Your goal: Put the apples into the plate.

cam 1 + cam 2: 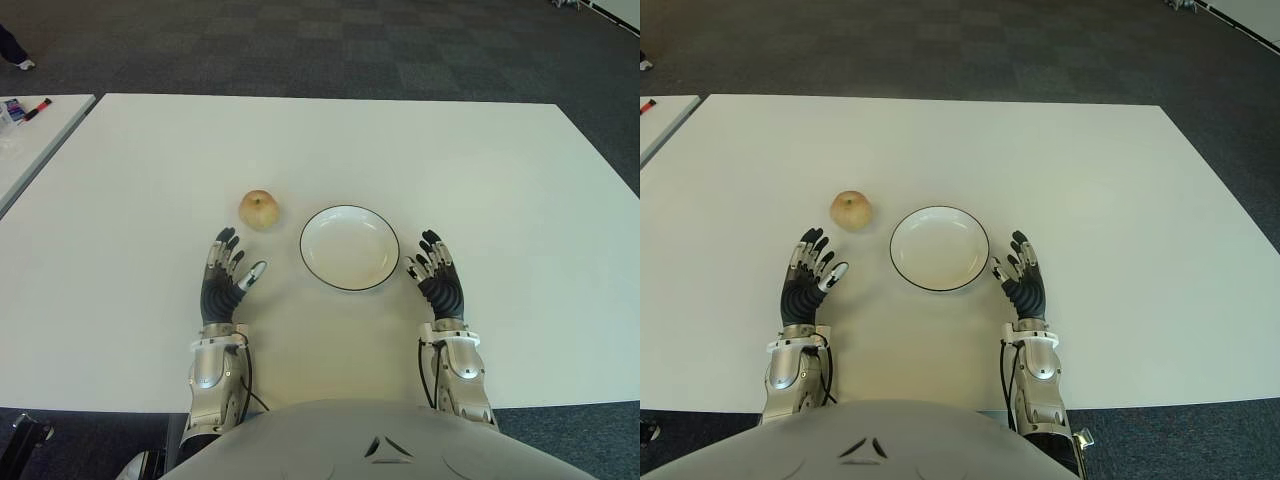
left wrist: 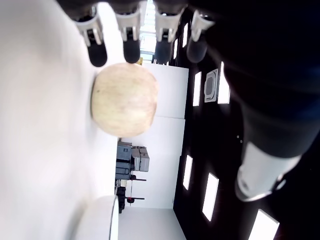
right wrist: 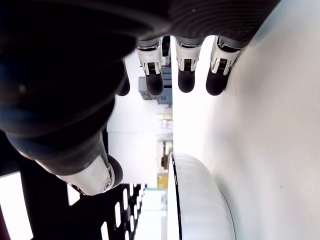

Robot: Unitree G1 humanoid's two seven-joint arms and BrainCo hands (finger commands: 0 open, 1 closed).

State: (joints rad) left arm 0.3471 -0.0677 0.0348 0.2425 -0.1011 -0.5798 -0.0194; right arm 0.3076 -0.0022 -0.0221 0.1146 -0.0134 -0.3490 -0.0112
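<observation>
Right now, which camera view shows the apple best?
The left wrist view: the apple shows large in it from close by, just beyond the open left hand. Both eye views show it small on the table, left of the plate. The right wrist view misses it.

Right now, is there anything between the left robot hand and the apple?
No. In the left eye view only bare table separates the open left robot hand from the apple.

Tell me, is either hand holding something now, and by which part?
Nothing is held. The left hand is open just short of the apple; the right hand is open beside the plate.
</observation>
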